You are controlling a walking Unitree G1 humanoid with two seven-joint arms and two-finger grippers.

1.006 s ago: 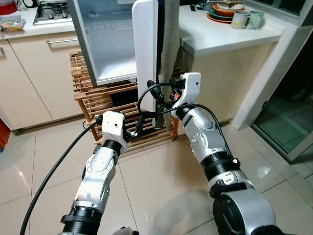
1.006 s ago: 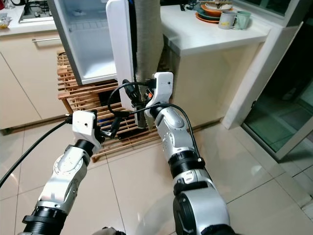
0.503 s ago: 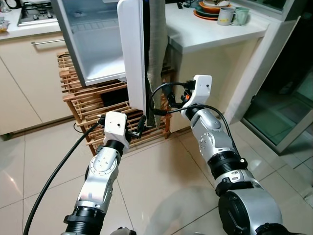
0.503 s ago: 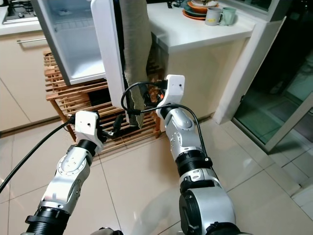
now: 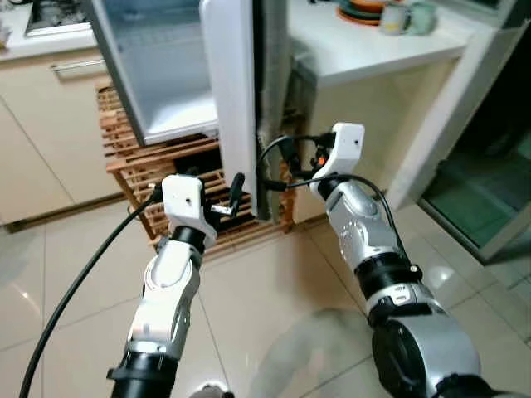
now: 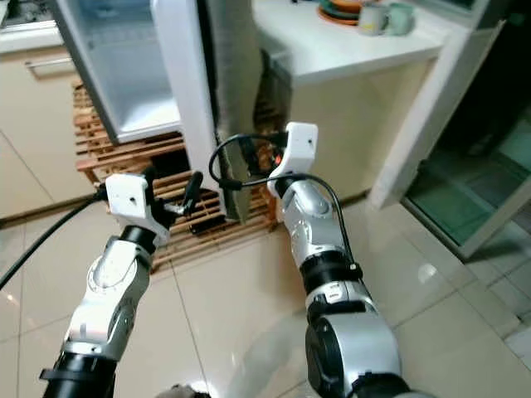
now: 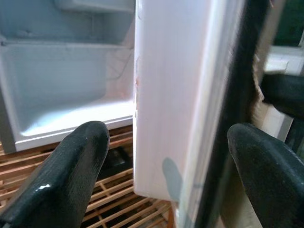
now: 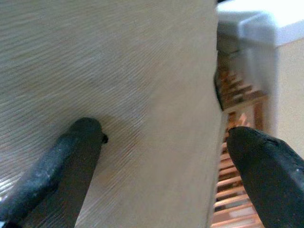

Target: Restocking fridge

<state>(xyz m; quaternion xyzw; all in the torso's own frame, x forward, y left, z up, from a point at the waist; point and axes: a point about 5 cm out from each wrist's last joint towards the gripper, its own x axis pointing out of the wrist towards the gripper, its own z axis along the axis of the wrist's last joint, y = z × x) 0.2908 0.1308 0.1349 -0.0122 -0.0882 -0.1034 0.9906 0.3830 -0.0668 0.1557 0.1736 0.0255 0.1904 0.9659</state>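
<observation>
My left gripper [image 7: 166, 156], fingers spread wide, straddles the white fridge door's [image 5: 231, 91] lower edge; my right gripper [image 8: 156, 166], also spread, faces its cloth-covered front. I should push evenly.

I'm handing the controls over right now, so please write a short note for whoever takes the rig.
Left gripper: open, at the fridge door's lower edge, fingers either side of it, not gripping.
Right gripper: open, against the door's cloth-covered outer face.
Things: the fridge stands open on a wooden slat rack; the visible compartment looks empty.
Done: door is open.
Left: no stock in hand; fetch and load the items.
</observation>
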